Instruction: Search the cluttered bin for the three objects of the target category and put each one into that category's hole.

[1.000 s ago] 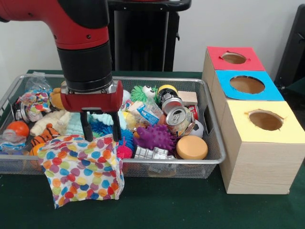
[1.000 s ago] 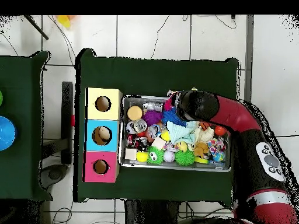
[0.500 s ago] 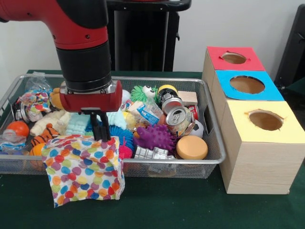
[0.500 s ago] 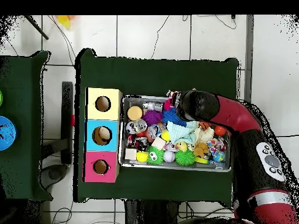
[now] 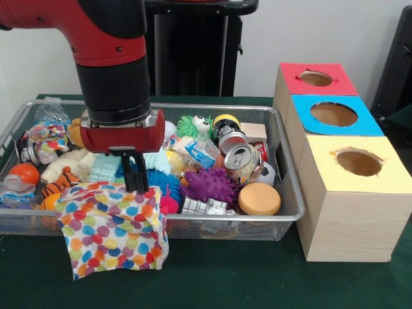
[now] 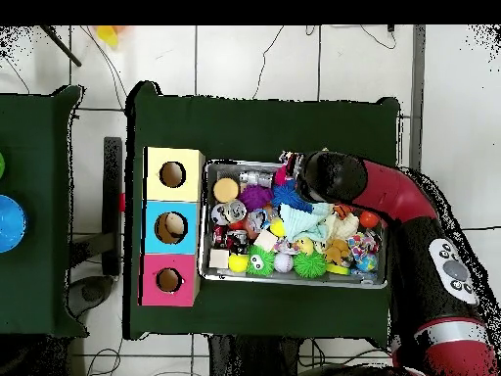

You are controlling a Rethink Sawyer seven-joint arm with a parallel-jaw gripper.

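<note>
You see wide silver wire-mesh bin (image 5: pixel 293 193) on green table, full of toys. At bin's left end, small dotted fabric bundle (image 5: pixel 46 136). Next, large white dotted fabric (image 5: pixel 112 228) draped over near rim. Black gripper (image 5: pixel 135 181) pinches its top edge, fingers together. Far right, yellow-surround round hole (image 5: pixel 358 162) in pale wood box.

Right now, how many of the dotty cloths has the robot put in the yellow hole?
None that the pictures show. The gripper is shut on the big dotted cloth, which hangs over the bin's front rim. A small dotted bundle lies at the bin's far end. The yellow hole looks empty. All three remain.
</note>
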